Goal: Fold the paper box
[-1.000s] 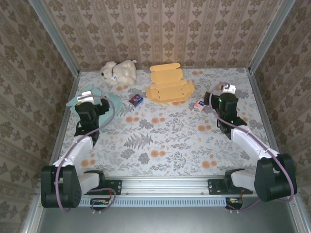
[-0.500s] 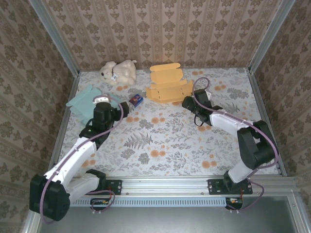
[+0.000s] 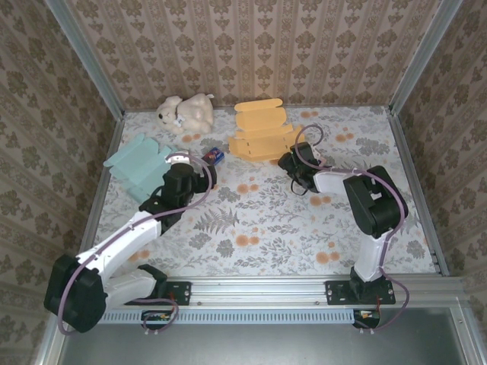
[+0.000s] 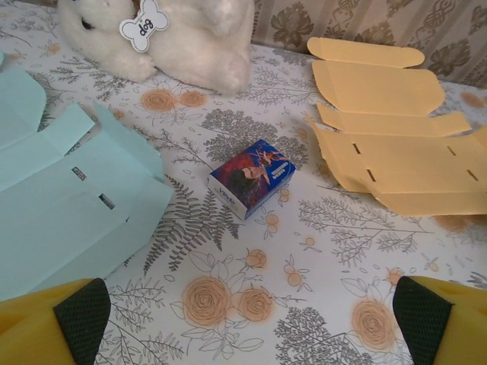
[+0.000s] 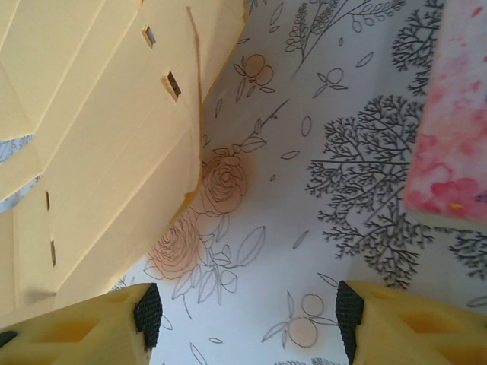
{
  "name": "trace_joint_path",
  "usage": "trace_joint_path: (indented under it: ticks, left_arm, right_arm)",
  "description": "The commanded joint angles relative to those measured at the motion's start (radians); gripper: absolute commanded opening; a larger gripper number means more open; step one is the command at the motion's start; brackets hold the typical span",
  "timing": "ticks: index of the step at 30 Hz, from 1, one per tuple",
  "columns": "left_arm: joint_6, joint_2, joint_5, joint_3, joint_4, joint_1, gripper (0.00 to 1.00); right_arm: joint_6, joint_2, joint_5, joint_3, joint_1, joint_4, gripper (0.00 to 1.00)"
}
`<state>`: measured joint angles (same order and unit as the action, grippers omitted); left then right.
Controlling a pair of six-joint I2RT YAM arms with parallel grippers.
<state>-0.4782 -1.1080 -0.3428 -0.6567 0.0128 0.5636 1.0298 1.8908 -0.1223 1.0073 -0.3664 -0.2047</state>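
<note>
Hovering beside the paper box (image 5: 99, 114), right gripper (image 5: 247, 319) stands part-open, empty.

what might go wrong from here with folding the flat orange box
The right claw stands open at the orange box, by its flat corner; closing there may slide over the sheet, not grip it. The pink box lies close beside it and may get knocked. The left claw faces the blue box, which it could push along.

flat orange paper box (image 3: 264, 134), unfolded
</note>
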Motion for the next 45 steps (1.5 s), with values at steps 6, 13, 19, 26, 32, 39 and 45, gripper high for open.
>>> trace_joint_path:
  ticks: [6, 13, 19, 26, 32, 39, 45]
  left_arm:
    - [0.05, -0.015, -0.045, -0.005, 0.045, 0.01, 1.0]
    - [0.062, 0.009, -0.072, 0.025, 0.066, 0.011, 1.0]
    - [0.076, 0.02, -0.088, 0.043, 0.073, 0.011, 1.0]
    - [0.081, 0.03, -0.094, 0.06, 0.091, 0.012, 1.0]
    - [0.081, 0.025, -0.093, 0.072, 0.111, 0.012, 1.0]
    - [0.082, 0.017, -0.087, 0.07, 0.112, 0.012, 1.0]
    - [0.081, 0.017, -0.084, 0.073, 0.116, 0.012, 1.0]
  right_arm:
    - [0.113, 0.068, 0.003, 0.085, -0.087, -0.078, 0.65]
    - [0.154, 0.122, -0.052, 0.181, -0.146, -0.036, 0.62]
    - [0.199, 0.185, -0.061, 0.26, -0.173, -0.01, 0.59]
    - [0.239, 0.215, -0.083, 0.282, -0.186, -0.022, 0.58]
    - [0.28, 0.238, -0.104, 0.285, -0.177, -0.037, 0.57]
    - [0.323, 0.285, -0.082, 0.333, -0.152, -0.051, 0.54]
    - [0.323, 0.295, -0.092, 0.353, -0.143, -0.06, 0.43]
